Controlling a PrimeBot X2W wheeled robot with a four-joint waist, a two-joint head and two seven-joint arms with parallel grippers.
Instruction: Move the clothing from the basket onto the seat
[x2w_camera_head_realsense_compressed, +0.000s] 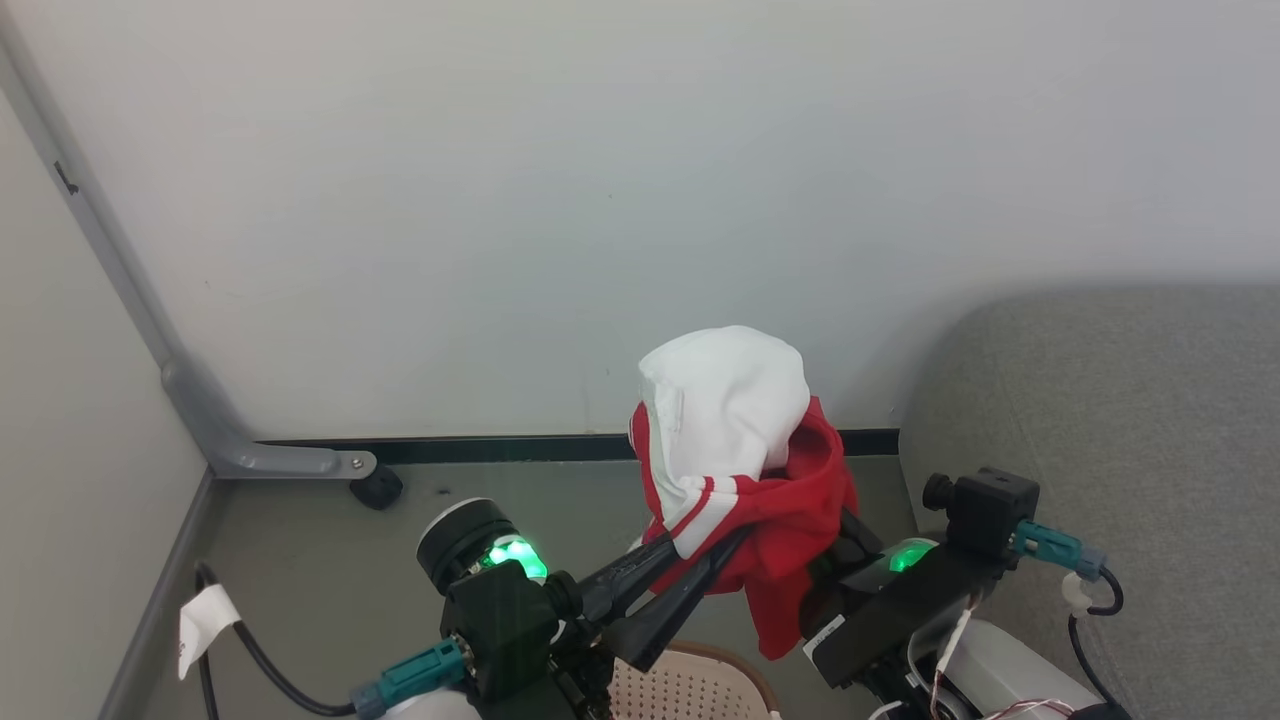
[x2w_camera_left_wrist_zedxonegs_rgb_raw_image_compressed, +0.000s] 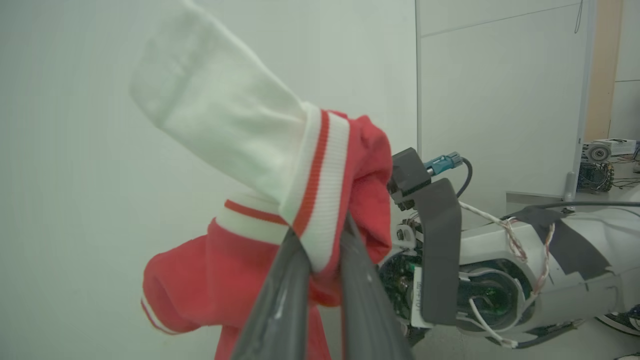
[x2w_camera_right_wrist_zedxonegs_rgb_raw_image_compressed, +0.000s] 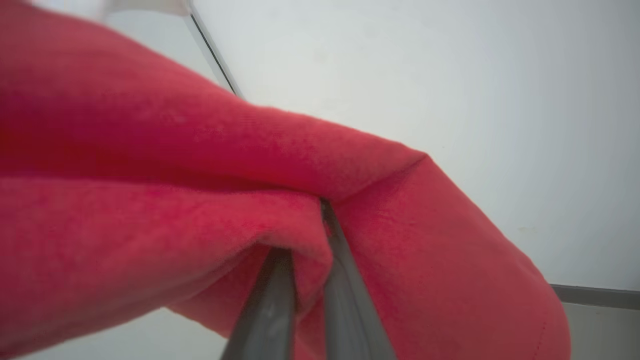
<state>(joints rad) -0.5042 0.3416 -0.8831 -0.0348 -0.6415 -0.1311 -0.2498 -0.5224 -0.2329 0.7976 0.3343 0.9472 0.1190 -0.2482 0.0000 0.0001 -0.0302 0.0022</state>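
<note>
Gripping the clothing (x2w_camera_head_realsense_compressed: 740, 450) aloft above the basket (x2w_camera_head_realsense_compressed: 690, 685), short of the seat (x2w_camera_head_realsense_compressed: 1120, 420), left fingers (x2w_camera_left_wrist_zedxonegs_rgb_raw_image_compressed: 277, 300) clamped on striped trim, right fingers (x2w_camera_right_wrist_zedxonegs_rgb_raw_image_compressed: 270, 310) clamped on a red fold; might drop it mid-swing from such thin pinches, or snag the dangling tail.

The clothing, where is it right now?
Head view, centre: the clothing is held up, pinched by the left gripper and right gripper, with the basket below it and the seat on the right.
</note>
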